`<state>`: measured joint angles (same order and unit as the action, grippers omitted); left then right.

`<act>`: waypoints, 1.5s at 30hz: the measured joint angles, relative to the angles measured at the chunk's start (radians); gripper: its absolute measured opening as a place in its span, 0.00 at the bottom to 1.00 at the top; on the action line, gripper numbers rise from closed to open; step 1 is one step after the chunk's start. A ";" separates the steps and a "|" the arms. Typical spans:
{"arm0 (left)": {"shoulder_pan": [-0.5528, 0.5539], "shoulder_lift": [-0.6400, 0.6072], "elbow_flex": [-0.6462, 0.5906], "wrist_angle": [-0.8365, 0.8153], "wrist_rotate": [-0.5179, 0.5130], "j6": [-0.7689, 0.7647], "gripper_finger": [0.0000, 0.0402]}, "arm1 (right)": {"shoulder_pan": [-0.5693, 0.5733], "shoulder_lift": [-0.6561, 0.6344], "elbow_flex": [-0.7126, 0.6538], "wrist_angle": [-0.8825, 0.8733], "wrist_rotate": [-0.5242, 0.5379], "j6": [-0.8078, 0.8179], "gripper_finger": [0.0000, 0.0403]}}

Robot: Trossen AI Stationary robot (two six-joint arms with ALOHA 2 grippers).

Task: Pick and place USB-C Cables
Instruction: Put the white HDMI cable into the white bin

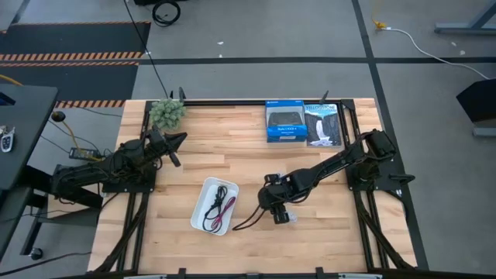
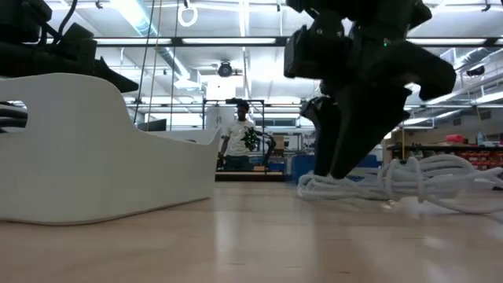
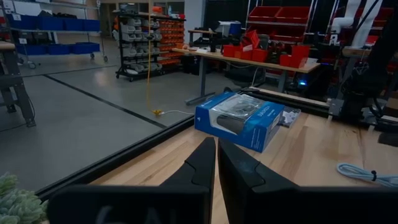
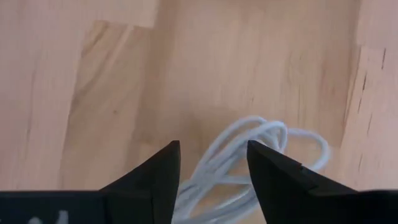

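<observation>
My right gripper is lowered onto the table near its front edge, open, over a coiled white cable. Its two fingers stand on either side of the coil's strands; whether they touch them I cannot tell. In the low view the white cable lies flat on the wood beside the gripper. A dark red cable and a black cable lie in a white tray. A dark strand of my right arm's own wiring hangs above the table between tray and gripper. My left gripper waits shut at the left side.
Two boxed products, one blue and one dark, stand at the far edge. A small green plant sits at the far left corner. A pale cable lies on the wood. A person stands in the room behind.
</observation>
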<state>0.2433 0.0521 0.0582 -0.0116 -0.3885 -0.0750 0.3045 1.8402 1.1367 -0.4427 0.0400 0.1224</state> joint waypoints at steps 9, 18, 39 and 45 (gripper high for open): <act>0.000 0.000 0.000 -0.002 0.000 0.000 0.06 | -0.011 -0.012 0.142 -0.185 -0.016 -0.015 0.47; 0.000 0.000 0.000 -0.001 0.000 0.000 0.06 | -0.057 -0.012 0.143 -0.241 -0.118 0.050 0.47; 0.000 0.000 0.000 0.000 0.000 0.000 0.06 | -0.044 -0.010 0.074 -0.119 -0.173 0.108 0.47; 0.000 0.000 0.000 0.000 0.000 0.000 0.06 | -0.041 -0.010 0.128 -0.218 -0.168 0.086 0.47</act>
<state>0.2436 0.0521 0.0586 -0.0118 -0.3885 -0.0750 0.2634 1.8299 1.2644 -0.6605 -0.1276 0.2085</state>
